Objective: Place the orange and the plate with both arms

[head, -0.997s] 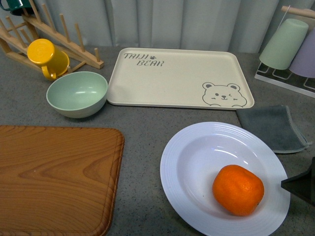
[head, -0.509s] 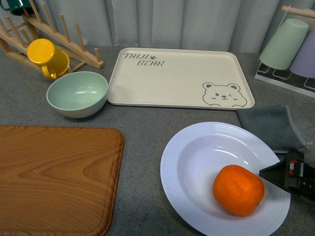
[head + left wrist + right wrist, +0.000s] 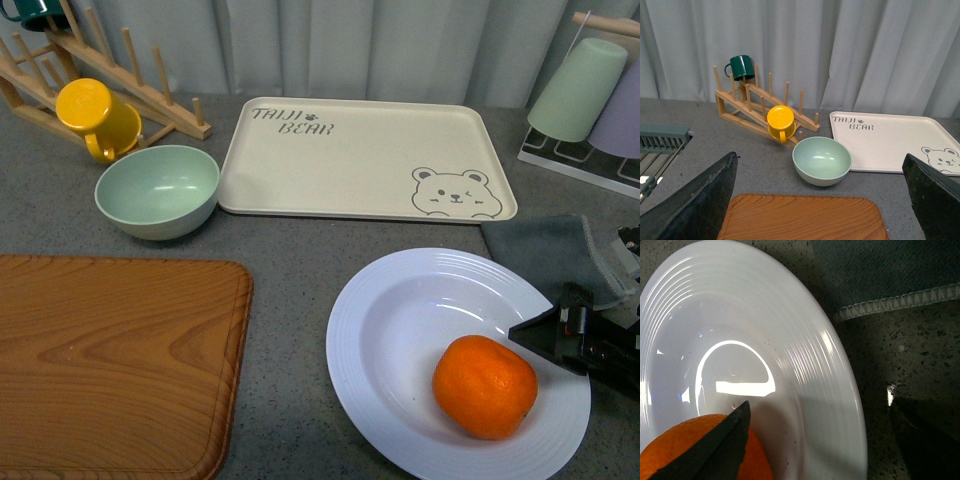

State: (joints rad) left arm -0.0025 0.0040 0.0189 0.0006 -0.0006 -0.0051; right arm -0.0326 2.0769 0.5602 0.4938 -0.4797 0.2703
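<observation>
Grey cloth (image 3: 545,255) lay on worktop (image 3: 290,270) just beside the plate (image 3: 400,330); the orange (image 3: 484,386) sat in plate. R gripper (image 3: 562,338) jaws were apart, one finger over rim, close to orange, nothing held. L gripper (image 3: 819,157) jaws wide apart, empty.

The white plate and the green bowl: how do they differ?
The plate is white, the bowl pale green. The plate is wide and shallow with a ribbed rim; the bowl is smaller, deeper, smooth. The plate holds an orange; the bowl is empty. Both are round.
</observation>
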